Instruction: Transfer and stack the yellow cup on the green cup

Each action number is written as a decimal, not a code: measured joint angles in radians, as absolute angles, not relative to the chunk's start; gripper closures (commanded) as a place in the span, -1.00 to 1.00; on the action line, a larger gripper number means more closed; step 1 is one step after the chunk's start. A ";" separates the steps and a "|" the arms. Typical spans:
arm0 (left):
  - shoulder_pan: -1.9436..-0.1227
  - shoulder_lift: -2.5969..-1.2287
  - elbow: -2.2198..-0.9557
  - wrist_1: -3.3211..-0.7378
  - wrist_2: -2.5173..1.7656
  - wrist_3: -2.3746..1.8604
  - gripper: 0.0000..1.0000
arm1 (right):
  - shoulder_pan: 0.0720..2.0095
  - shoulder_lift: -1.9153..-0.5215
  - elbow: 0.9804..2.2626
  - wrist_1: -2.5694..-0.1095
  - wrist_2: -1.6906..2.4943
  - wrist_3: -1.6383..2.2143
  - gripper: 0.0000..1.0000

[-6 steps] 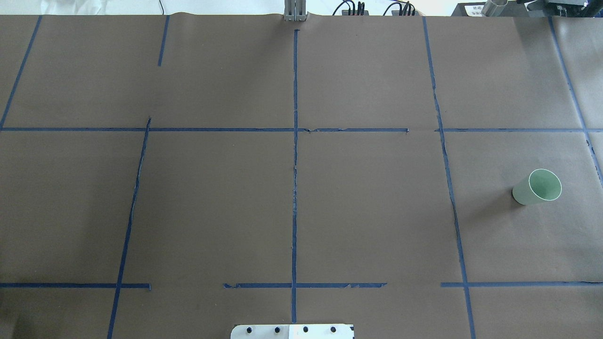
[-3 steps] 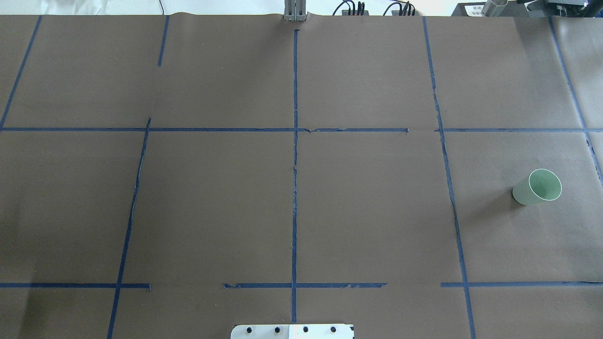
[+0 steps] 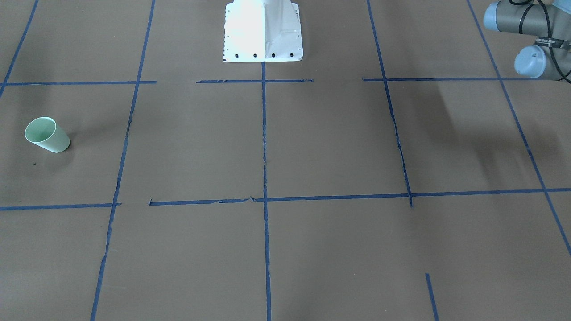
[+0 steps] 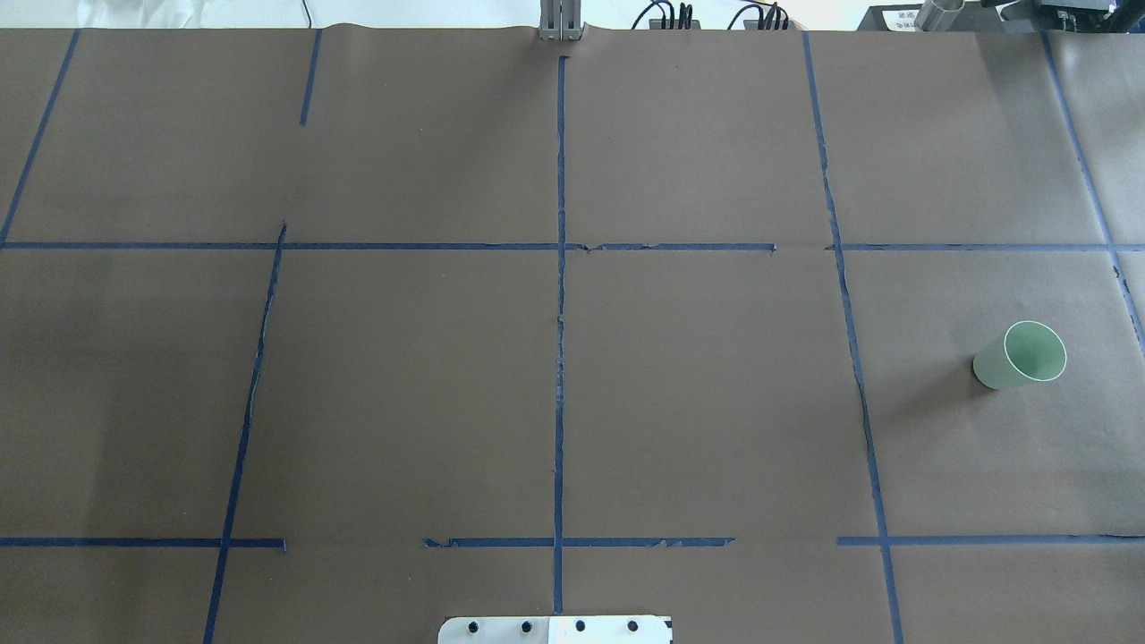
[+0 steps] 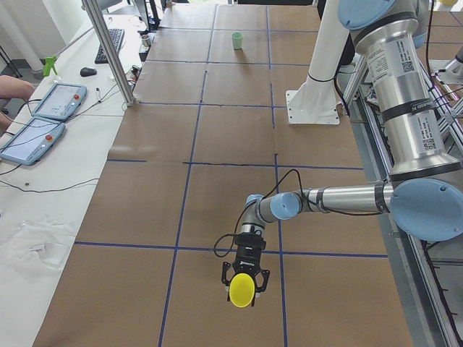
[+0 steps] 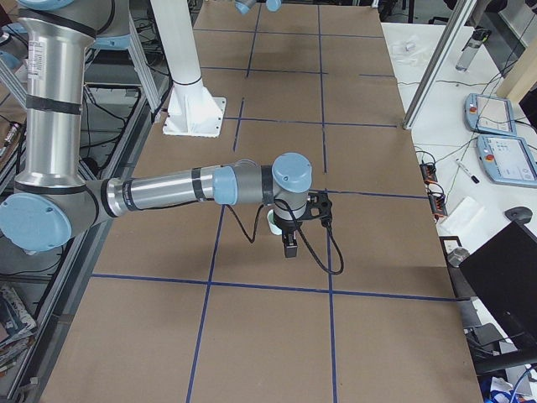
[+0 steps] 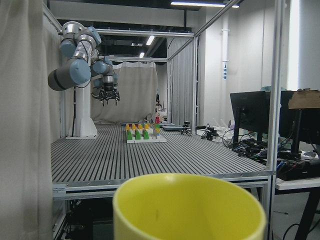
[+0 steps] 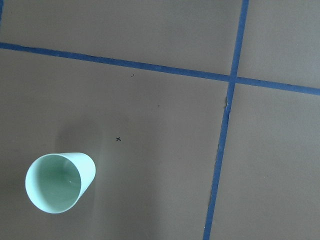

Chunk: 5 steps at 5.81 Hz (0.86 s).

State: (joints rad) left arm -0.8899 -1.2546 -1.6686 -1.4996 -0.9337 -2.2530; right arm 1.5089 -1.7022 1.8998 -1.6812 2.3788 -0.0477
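Yellow cup (image 5: 242, 291) has no words or pictures on it. It is smooth plastic and looks round and bright. It sits at the tip of the left gripper (image 5: 244, 285), between the black fingers, over the end of the table on the robot's left. The fingers squeeze it. In the left wrist view its round rim fills the bottom of the picture.

The green cup (image 4: 1020, 355) is plain too. It is pale and smooth, and wider at the top. It stands upright on the brown paper (image 4: 698, 385) on the robot's right side, well apart from the yellow cup. A tiny black x (image 8: 118, 139) is drawn on the paper near it. The right gripper (image 6: 289, 248) hangs above the paper by the green cup and hides most of it in the right side view. Its fingers are apart.

The paper is flat and dull. Blue tape (image 4: 561, 358) makes big squares on it and is torn in places. A white sticker (image 5: 405, 65) on the shiny silver left arm has print too small to read. The white metal base (image 3: 263, 31) has a row of round holes.
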 measured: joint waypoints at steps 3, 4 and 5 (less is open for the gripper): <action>-1.174 -1.405 -1.656 -1.947 -0.903 -1.552 -0.12 | 1.502 -1.693 1.898 -1.681 2.377 -0.049 -1.00; -1.218 -1.461 -1.655 -2.074 -0.942 -1.373 -0.07 | 1.496 -1.688 1.897 -1.680 2.377 -0.049 -1.00; -1.261 -1.532 -1.655 -2.161 -1.048 -1.250 -0.02 | 1.494 -1.685 1.896 -1.680 2.377 -0.049 -1.00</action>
